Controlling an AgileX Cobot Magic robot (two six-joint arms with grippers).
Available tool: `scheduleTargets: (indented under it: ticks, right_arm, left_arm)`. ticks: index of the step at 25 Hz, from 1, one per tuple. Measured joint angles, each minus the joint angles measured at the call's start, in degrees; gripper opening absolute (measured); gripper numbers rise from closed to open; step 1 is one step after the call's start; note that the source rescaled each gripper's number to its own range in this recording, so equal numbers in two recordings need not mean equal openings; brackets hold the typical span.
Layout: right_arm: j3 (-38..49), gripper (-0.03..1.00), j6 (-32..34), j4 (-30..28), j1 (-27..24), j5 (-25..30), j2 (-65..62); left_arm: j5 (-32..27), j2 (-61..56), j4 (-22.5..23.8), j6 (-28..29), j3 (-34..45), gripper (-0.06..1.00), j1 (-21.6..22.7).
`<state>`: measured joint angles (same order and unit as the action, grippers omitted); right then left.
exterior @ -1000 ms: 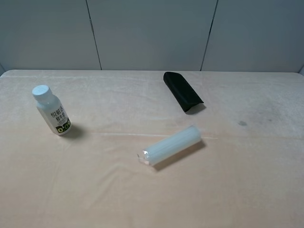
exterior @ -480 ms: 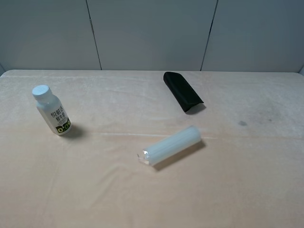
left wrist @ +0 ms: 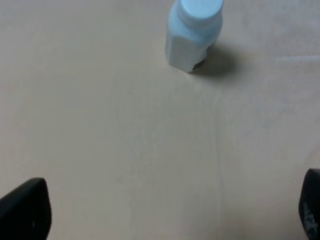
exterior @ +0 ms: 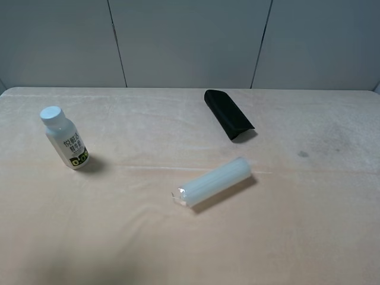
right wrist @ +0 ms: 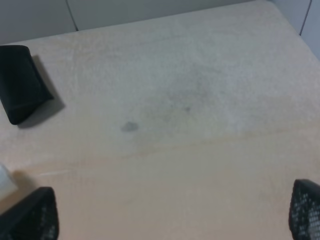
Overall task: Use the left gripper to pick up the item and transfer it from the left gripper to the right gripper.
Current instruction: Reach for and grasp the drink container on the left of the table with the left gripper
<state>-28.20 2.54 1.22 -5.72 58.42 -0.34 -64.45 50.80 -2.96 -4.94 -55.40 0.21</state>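
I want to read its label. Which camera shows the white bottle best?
The exterior high view: the white bottle stands whole, with cap and printed label facing the camera. The left wrist view shows the bottle blurred at the frame edge, label unseen. The right wrist view does not show it.

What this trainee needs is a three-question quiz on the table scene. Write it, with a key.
1. True or false: the black case and the translucent cylinder lie apart, not touching.
2. Which thing does the left wrist view show ahead of the left gripper?
A. the white bottle
B. the black case
C. the translucent cylinder
3. Fill in: the right gripper is ___ and holds nothing.

Key: 1 true; 2 A; 3 open.
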Motion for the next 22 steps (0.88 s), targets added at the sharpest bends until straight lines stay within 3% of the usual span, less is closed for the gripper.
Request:
scheduleTargets:
  ticks: [18,22]
  right_arm:
    - [0.0,1.0,0.0,0.0,0.0,0.0,0.0]
    - [0.0,1.0,0.0,-0.1,0.0,-0.1,0.0]
  left_arm:
    - [8.8,25.3,-2.3,-4.0,-2.3,1.0,-0.1]
    - [9.3,30.2,0.1,-4.3,-5.5,1.0,-2.7]
